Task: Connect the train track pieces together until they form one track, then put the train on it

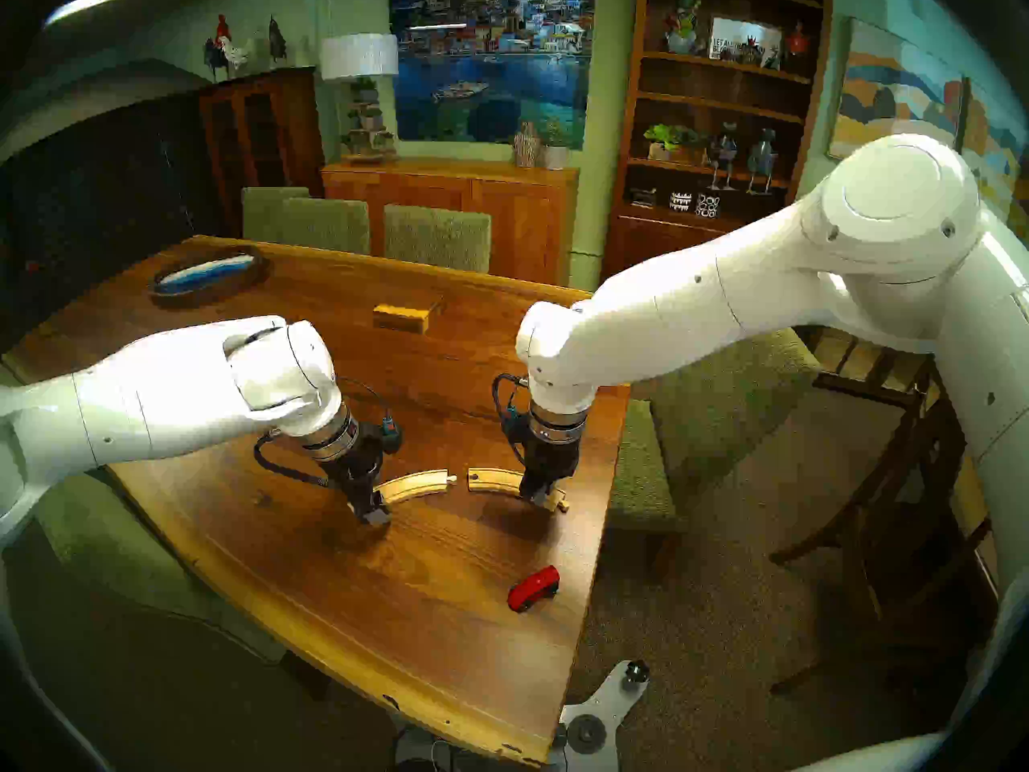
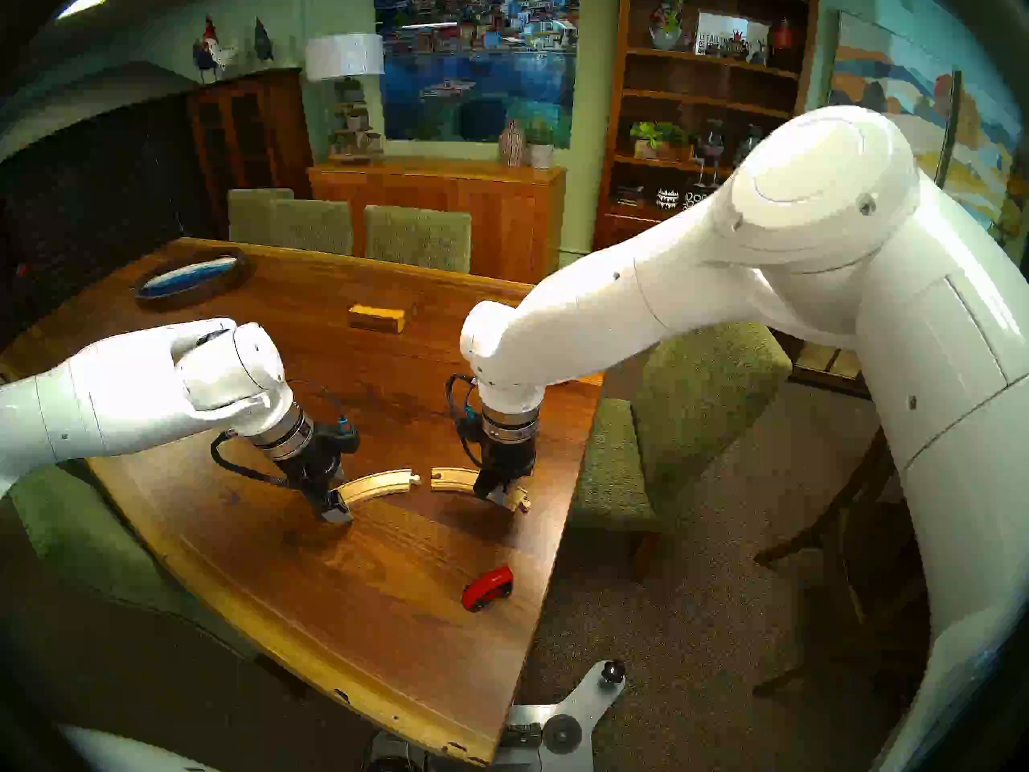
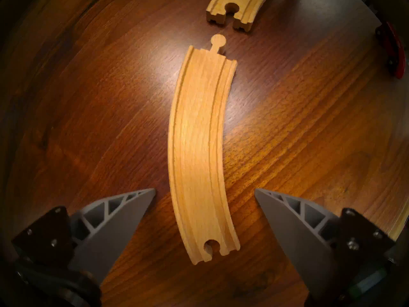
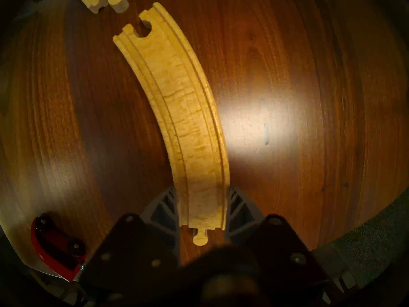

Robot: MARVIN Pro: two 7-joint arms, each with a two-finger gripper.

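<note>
Pale track pieces (image 1: 419, 484), glossy red train (image 1: 533, 588)

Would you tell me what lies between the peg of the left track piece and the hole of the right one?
Nothing: only bare table separates the left track piece from the right track piece, clearest in the left wrist view.

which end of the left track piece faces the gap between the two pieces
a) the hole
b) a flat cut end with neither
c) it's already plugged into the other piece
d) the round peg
d: in the left wrist view the left track piece ends in a round peg that points at the hole in the right track piece, with bare table between them.
</note>
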